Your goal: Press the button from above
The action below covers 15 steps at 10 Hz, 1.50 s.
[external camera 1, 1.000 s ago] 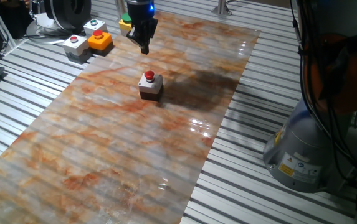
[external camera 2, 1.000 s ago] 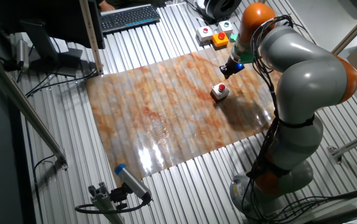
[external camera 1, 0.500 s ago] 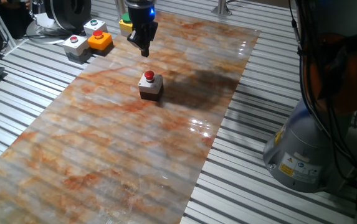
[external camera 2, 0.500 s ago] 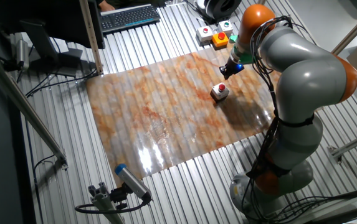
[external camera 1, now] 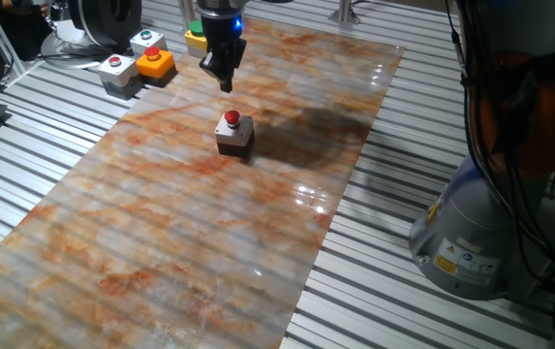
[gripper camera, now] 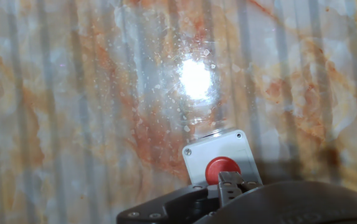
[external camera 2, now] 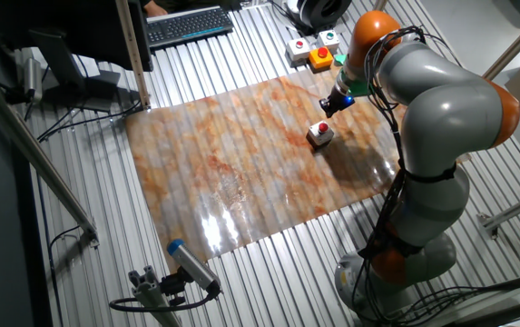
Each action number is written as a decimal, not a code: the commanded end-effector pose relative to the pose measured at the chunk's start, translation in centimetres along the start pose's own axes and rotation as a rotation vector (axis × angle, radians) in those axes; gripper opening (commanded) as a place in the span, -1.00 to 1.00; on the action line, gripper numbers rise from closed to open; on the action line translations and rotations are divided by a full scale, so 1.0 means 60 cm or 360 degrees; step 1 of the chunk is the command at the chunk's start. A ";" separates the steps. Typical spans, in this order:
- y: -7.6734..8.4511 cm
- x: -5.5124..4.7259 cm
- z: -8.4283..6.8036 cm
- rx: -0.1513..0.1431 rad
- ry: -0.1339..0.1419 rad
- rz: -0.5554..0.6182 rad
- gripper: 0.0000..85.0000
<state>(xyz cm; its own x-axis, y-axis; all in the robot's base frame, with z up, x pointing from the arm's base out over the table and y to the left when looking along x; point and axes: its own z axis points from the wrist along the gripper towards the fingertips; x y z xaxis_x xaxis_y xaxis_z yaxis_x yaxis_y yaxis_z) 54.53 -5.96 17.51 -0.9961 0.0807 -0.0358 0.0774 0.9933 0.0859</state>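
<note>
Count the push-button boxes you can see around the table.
5. The button sits alone mid-mat under the gripper. Four cluster at the far corner: grey box with red button, orange box, green-button box, yellow box, partly hidden by the arm.

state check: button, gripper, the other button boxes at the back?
button: unpressed, upright on the mat, nothing touching it
gripper: hanging above the mat, clear of the button; the jaws are shut
other button boxes: untouched, off the mat's far corner
</note>
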 end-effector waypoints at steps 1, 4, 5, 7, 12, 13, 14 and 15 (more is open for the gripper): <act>0.000 -0.001 0.005 0.0000 -0.0005 0.0002 -1.00; 0.001 -0.002 0.017 -0.0004 -0.0012 0.0011 -1.00; 0.001 -0.002 0.017 -0.0004 -0.0012 0.0016 -1.00; -0.002 -0.001 0.021 0.0001 -0.0017 0.0018 -1.00; -0.002 -0.001 0.033 -0.0001 -0.0024 0.0022 -1.00; -0.002 -0.001 0.035 -0.0004 -0.0024 0.0025 -1.00; -0.002 -0.001 0.036 -0.0004 -0.0024 0.0027 -1.00; -0.003 0.000 0.038 -0.0006 -0.0023 0.0030 -1.00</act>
<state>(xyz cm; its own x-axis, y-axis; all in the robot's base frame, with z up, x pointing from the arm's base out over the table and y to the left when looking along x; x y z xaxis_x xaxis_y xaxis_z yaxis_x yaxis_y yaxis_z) 54.64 -5.92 15.20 -0.9938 0.1000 -0.0489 0.0953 0.9913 0.0904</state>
